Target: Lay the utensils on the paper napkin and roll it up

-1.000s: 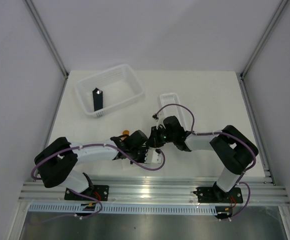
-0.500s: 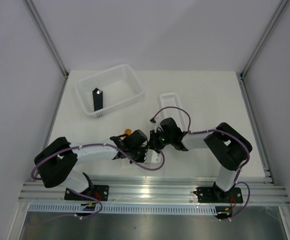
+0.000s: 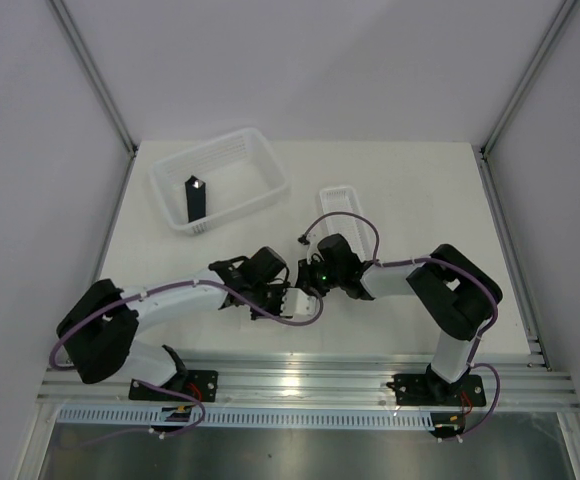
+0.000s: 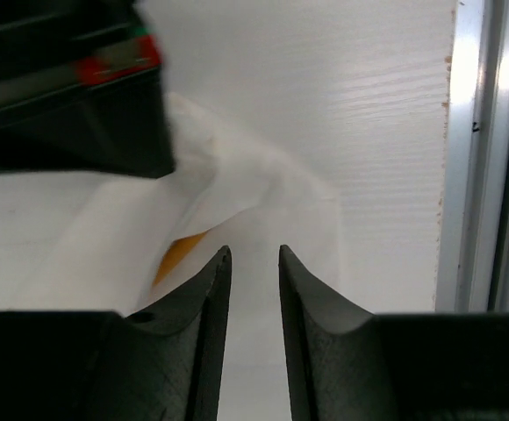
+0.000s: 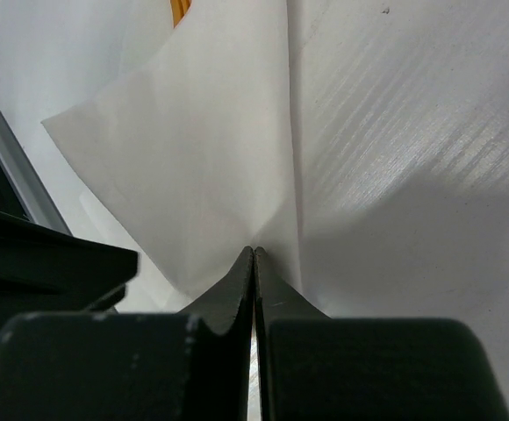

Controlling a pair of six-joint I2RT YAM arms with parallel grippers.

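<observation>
The paper napkin (image 3: 303, 304) lies bunched near the table's front edge, between my two grippers. In the left wrist view the napkin (image 4: 237, 189) is folded over, and an orange sliver of the utensils (image 4: 179, 255) shows under its fold. Which utensil it is I cannot tell. My left gripper (image 4: 254, 256) hovers over the napkin with its jaws a little apart and nothing pinched. My right gripper (image 5: 254, 251) is shut on a raised fold of the napkin (image 5: 202, 149). A bit of orange utensil (image 5: 180, 9) peeks out at the far edge.
A white slotted basket (image 3: 250, 150) stands at the back left with a black upright block (image 3: 196, 198) in it. A narrow white ribbed tray (image 3: 342, 200) lies behind the right gripper. The aluminium rail (image 4: 491, 175) along the table's front edge runs close by the napkin.
The left jaws have parted slightly and the left arm's elbow has swung left. The orange tip seen from above behind the left gripper is now covered. The right gripper sank slightly, still shut.
</observation>
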